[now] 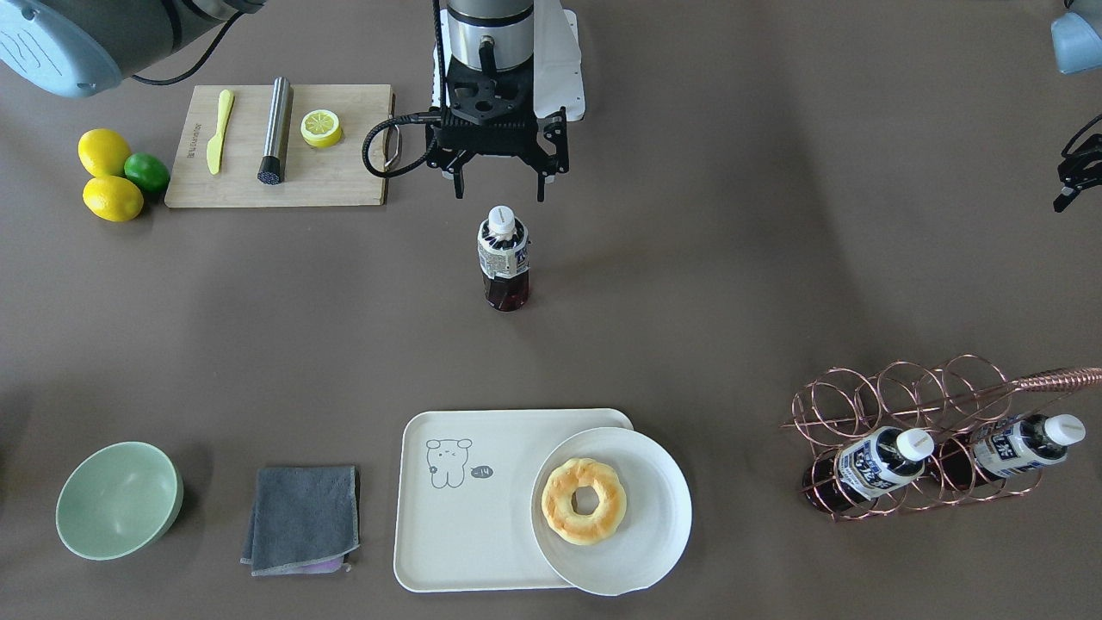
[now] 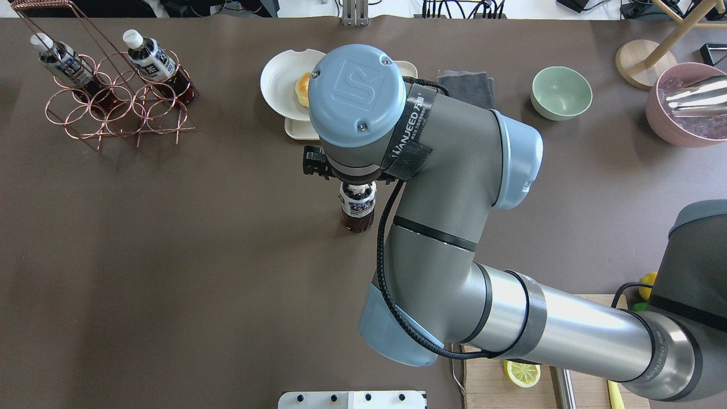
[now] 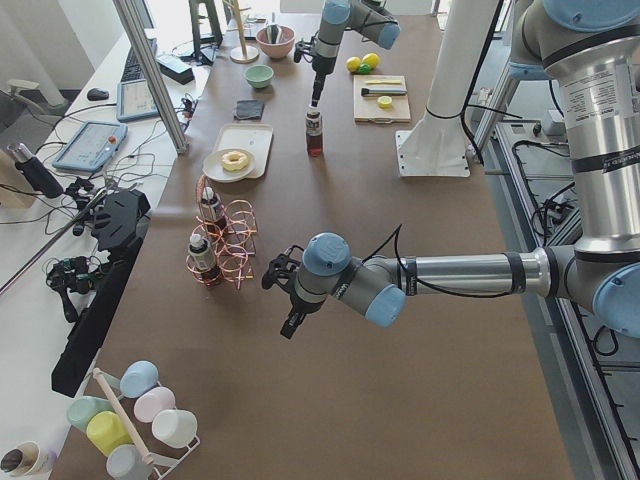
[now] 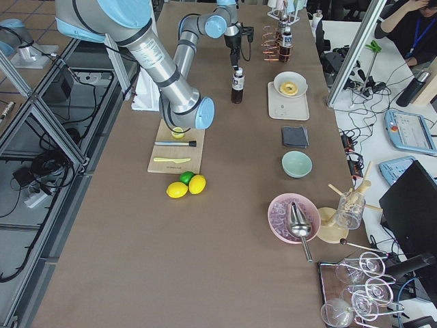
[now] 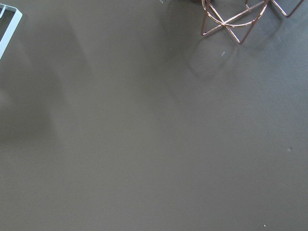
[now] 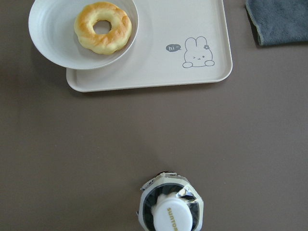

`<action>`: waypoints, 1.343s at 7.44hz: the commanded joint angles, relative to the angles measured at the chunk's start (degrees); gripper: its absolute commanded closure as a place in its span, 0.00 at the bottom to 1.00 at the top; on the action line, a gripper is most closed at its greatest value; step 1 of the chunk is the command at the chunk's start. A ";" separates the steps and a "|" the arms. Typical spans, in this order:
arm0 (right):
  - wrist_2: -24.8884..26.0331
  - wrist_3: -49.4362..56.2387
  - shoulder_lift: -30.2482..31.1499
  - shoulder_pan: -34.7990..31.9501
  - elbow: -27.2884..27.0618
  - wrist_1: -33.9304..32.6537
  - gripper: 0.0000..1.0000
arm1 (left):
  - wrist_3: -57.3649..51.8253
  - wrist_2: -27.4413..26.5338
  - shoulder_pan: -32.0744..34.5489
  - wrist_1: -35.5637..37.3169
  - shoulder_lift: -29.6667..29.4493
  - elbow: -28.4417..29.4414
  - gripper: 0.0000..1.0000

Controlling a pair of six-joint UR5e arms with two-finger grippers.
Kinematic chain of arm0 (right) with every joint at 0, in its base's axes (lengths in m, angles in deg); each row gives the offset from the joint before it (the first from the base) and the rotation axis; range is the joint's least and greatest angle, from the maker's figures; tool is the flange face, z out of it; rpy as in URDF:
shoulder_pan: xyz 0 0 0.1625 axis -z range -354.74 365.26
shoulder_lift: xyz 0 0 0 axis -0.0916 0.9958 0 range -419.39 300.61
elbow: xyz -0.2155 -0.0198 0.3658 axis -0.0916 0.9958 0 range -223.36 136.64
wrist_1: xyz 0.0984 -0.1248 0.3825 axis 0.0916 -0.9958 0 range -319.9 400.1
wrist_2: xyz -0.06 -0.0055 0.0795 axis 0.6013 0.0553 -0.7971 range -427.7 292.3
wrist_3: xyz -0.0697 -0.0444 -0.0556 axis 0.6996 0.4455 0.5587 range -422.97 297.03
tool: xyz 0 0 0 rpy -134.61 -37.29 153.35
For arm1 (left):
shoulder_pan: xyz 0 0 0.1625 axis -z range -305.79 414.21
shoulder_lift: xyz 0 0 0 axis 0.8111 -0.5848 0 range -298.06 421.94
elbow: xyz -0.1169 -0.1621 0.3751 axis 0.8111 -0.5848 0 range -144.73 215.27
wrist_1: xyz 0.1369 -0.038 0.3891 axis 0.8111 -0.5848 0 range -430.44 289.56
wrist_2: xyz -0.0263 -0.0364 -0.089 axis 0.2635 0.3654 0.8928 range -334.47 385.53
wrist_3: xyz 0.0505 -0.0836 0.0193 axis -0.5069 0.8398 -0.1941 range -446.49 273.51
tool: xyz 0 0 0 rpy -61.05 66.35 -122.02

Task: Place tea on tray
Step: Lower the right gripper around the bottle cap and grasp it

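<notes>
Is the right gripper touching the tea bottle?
Apart. The front-facing view shows a clear gap between the open right gripper and the tea.

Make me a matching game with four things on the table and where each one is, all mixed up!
1 tea
2 doughnut
3 lemon slice
4 grey cloth

A on the wooden board
B between the green bowl and the tray
C on the white plate
D standing on the bare table

Pairs: 1-D, 2-C, 3-A, 4-B
</notes>
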 commanded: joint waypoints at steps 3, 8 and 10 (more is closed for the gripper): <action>0.50 0.49 0.62 0.47 0.95 1.50 0.04 | -0.04 0.00 0.00 -0.01 -0.23 -0.07 0.00; 1.55 0.49 2.21 1.62 0.95 3.27 0.18 | -0.04 0.00 0.00 -0.01 -0.23 0.02 0.00; 2.69 0.67 2.12 1.62 1.12 3.27 0.19 | -0.21 0.00 0.00 -0.09 -0.23 0.02 0.00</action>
